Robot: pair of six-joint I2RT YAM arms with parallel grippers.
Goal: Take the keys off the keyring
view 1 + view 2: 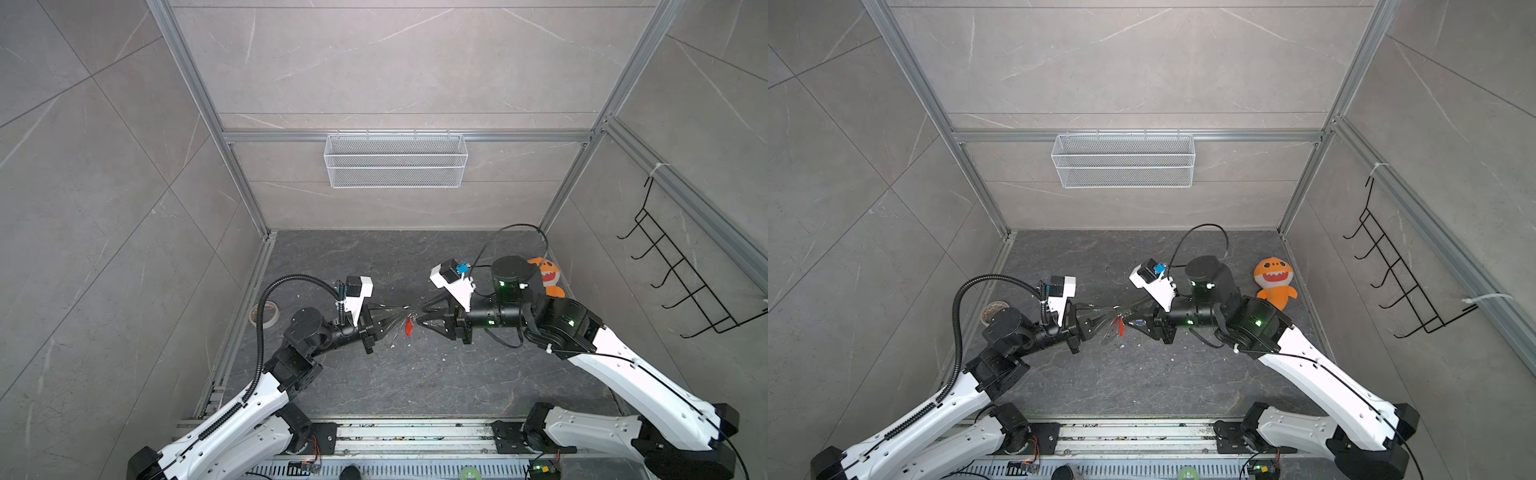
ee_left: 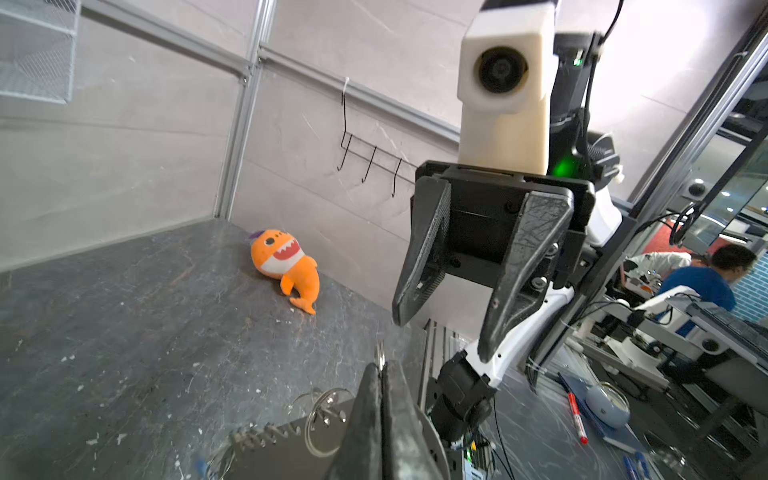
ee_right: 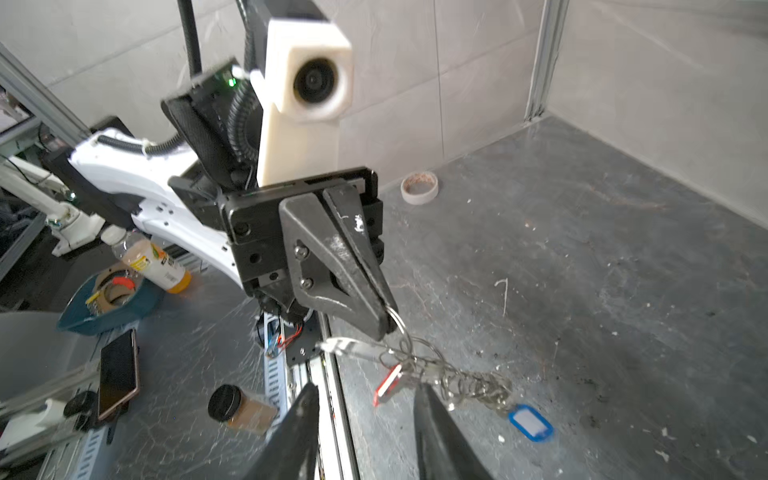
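Observation:
My left gripper (image 3: 388,322) is shut on a silver ring at one end of the keyring (image 2: 270,453), holding the bunch above the table (image 1: 415,386). In the left wrist view its jaws (image 2: 382,368) are pressed together with the ring's edge showing. A chain of small rings (image 3: 469,384) sags from it. The red-tagged key (image 3: 388,384) hangs in the middle and the blue-tagged key (image 3: 531,422) at the far end. My right gripper (image 3: 365,388) is open, facing the left one, with the red tag (image 1: 409,327) just beyond its fingertips (image 2: 519,282). Whether it touches them I cannot tell.
An orange shark plush (image 1: 1273,282) lies at the back right by the wall. A tape roll (image 1: 264,315) sits at the table's left edge behind the left arm. A white wire basket (image 1: 395,160) hangs on the back wall and a black hook rack (image 1: 681,266) on the right wall.

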